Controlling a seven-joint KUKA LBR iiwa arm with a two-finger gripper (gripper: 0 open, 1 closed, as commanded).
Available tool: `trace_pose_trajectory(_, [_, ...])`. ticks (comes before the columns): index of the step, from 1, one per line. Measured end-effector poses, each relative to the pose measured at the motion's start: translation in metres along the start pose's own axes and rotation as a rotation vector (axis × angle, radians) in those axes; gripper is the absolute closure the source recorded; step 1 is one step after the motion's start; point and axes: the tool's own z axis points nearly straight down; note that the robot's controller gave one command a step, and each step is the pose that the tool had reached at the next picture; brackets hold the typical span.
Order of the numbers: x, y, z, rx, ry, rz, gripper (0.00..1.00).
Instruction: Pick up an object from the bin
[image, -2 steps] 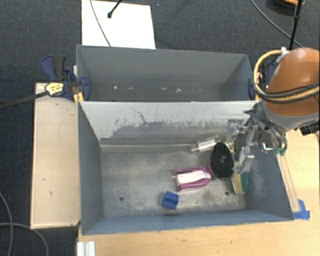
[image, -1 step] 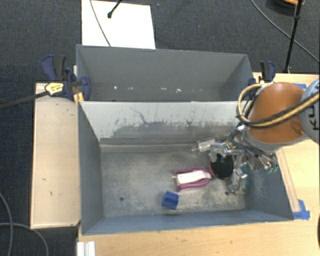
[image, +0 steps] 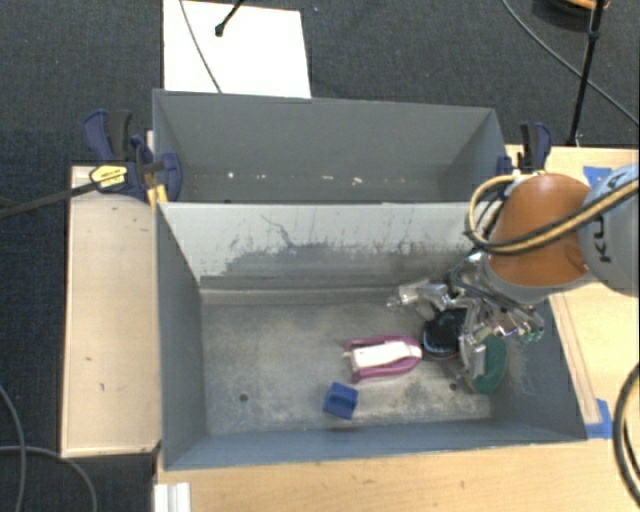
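Observation:
My gripper (image: 470, 335) is low over the right part of the bin floor, under the arm's orange cover. A dark green object (image: 491, 367) lies directly beneath it at the right, partly hidden by the metal of the gripper. A black roundish object (image: 440, 337) sits just left of the gripper, touching or nearly touching it. Further left lies a purple and white oblong object (image: 384, 358), flat on the floor. A small blue block (image: 340, 401) rests near the front wall.
The loose things cluster in the right front half of the bin. The arm with its cables reaches in over the bin's right wall. The sloped back wall rises behind the gripper.

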Motion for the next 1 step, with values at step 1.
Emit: trace_pose_trajectory(1, [0.0011,-0.0008,-0.0005,0.005,0.001,-0.005,1.0])
